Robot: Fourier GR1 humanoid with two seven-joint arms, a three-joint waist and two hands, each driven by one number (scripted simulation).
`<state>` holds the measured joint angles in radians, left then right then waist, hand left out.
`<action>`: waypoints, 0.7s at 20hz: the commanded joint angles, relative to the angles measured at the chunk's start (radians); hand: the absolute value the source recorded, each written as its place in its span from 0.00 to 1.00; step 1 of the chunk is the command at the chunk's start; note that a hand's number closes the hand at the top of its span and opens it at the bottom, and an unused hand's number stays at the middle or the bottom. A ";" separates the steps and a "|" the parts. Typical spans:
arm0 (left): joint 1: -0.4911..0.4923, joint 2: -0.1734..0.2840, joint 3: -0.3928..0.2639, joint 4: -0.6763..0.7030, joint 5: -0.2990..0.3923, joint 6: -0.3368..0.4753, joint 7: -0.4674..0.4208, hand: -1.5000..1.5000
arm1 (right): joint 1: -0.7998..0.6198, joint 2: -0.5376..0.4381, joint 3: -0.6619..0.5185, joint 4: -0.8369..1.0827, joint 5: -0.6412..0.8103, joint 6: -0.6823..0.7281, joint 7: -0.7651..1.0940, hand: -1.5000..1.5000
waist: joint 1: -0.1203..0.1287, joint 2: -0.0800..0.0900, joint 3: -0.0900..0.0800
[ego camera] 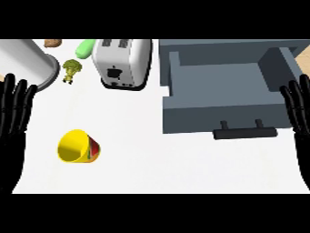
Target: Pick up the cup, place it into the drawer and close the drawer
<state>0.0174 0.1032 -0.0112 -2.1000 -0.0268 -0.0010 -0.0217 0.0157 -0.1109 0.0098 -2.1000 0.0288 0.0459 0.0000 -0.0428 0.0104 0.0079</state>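
Kitchen. White counter (184, 168) with a white two-slot toaster (122, 63) at the back, broccoli (71, 69) and a green vegetable (85, 48) beside it, plus a large white-and-steel cylinder (23, 61) at the left. A grey cabinet (237, 50) sits on the right with its drawer (217, 111) pulled open, dark handle (245, 132) in front.

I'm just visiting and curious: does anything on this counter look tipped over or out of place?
No. The yellow cup stands upright on the white counter, its mouth facing up. The grey drawer stands pulled open. The toaster looks upright.
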 commanded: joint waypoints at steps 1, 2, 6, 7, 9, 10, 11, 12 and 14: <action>0.053 -0.011 -0.032 0.063 0.003 -0.054 -0.115 0.00 | 0.063 0.032 0.030 -0.080 0.034 -0.029 0.039 0.00 | 0.039 -0.011 -0.008; -0.006 0.009 -0.025 -0.019 0.053 -0.070 0.004 0.00 | 0.040 0.037 0.017 -0.055 0.008 -0.024 0.028 0.00 | 0.041 -0.011 -0.008; -0.043 0.056 0.029 0.011 0.211 -0.180 -0.005 0.00 | -0.026 0.039 0.004 0.038 -0.032 0.001 -0.017 0.00 | 0.043 -0.010 -0.008; 0.055 -0.028 -0.032 -0.004 0.292 -0.152 0.072 0.00 | -0.005 0.017 -0.008 0.010 -0.150 0.064 0.065 0.00 | 0.046 -0.011 -0.008; 0.036 -0.020 -0.007 0.074 0.309 -0.180 0.013 0.00 | -0.009 0.049 0.025 -0.003 -0.127 0.034 0.081 0.00 | 0.042 -0.010 -0.009; 0.032 -0.022 -0.007 0.035 0.336 -0.168 0.072 0.00 | 0.010 0.032 0.006 -0.004 -0.155 0.058 0.080 0.00 | 0.042 -0.011 -0.008; 0.030 -0.017 0.005 0.037 0.330 -0.164 0.076 0.00 | -0.044 0.000 -0.058 0.052 -0.188 0.075 0.080 0.00 | 0.044 -0.010 -0.008; -0.036 -0.057 -0.075 0.012 0.258 -0.098 0.141 0.00 | -0.092 0.015 -0.051 0.073 -0.177 0.049 0.097 0.00 | 0.043 -0.010 -0.008; -0.005 -0.031 0.002 0.121 0.291 -0.183 -0.003 0.00 | -0.022 0.065 0.051 -0.022 -0.100 0.013 0.125 0.00 | 0.042 -0.011 -0.008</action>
<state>0.0191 0.0767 -0.0338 -2.0582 0.2443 -0.1450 0.0398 -0.0216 -0.0740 0.0136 -2.0818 -0.0929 0.0766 0.0885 -0.0013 0.0002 0.0003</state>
